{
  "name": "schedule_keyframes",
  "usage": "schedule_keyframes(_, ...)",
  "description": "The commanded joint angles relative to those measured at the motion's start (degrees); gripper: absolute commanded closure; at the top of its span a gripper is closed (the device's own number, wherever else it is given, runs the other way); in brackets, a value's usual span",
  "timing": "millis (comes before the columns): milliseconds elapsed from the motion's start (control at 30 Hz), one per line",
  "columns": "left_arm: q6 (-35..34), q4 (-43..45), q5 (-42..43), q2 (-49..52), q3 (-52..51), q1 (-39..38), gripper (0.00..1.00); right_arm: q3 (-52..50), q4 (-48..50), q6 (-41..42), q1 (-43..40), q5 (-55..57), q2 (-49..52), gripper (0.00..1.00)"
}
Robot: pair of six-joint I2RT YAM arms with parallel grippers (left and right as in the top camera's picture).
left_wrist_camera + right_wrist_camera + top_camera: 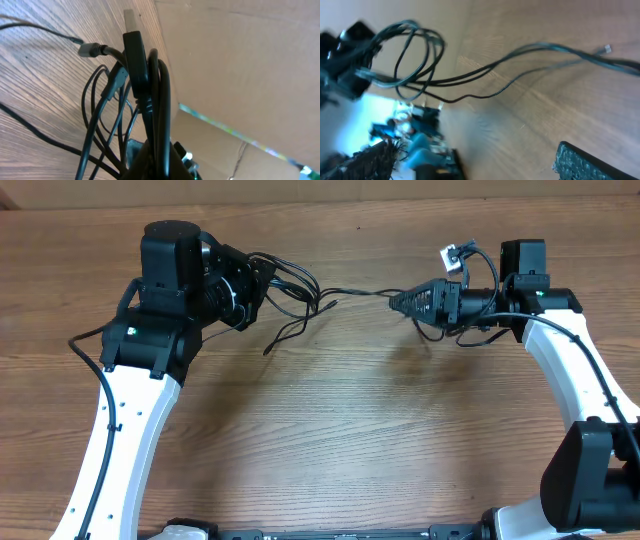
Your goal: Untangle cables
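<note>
While the cables [150, 85] are held as a wound bundle clenched in the left hand [260, 281] over the worktop [330, 430], with strands stretched toward the right hand [398, 302], which is open and empty, the knot could be tightened by pulling apart.

The cables [290, 288] are thin and black, bunched in overlapping loops at the upper left of centre in the overhead view. One strand [360, 293] runs almost straight to the right, and loose ends trail down onto the wood. In the left wrist view the bundle stands upright, with a silver-tipped USB plug [132, 35] pointing up and a grey plug [90, 49] pointing left. The blurred right wrist view shows loops at the upper left.
</note>
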Motion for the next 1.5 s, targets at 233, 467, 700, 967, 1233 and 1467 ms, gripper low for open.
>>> schedule_keyframes(233, -4.8, 1.4, 2.3, -0.7, 0.2, -0.3, 0.96, 0.6, 23.3, -7.0, 0.5, 9.8, -1.0, 0.0)
schedule_keyframes(467, -13.5, 2.5, 3.0, -0.7, 0.2, -0.3, 0.96, 0.6, 24.4, -1.8, 3.8, 1.1, -0.8, 0.0)
schedule_keyframes(700, -25.6, 6.0, 3.5, -0.7, 0.2, -0.3, 0.96, 0.6, 20.6, -13.4, 10.8, -0.2, -0.7, 0.0)
schedule_keyframes(967, -26.2, 8.8, 8.3, -0.7, 0.2, -0.2, 0.96, 0.6, 24.0, -16.4, 14.5, 9.2, -0.7, 0.0)
schedule_keyframes(1233, -26.2, 8.9, 9.2, -0.7, 0.2, -0.3, 0.96, 0.6, 25.6, -16.4, 17.9, 10.6, -0.7, 0.0)
schedule_keyframes(1467, -26.2, 8.8, 9.0, -0.7, 0.2, -0.1, 0.96, 0.6, 24.6, -16.3, 20.1, 10.6, -0.7, 0.6)
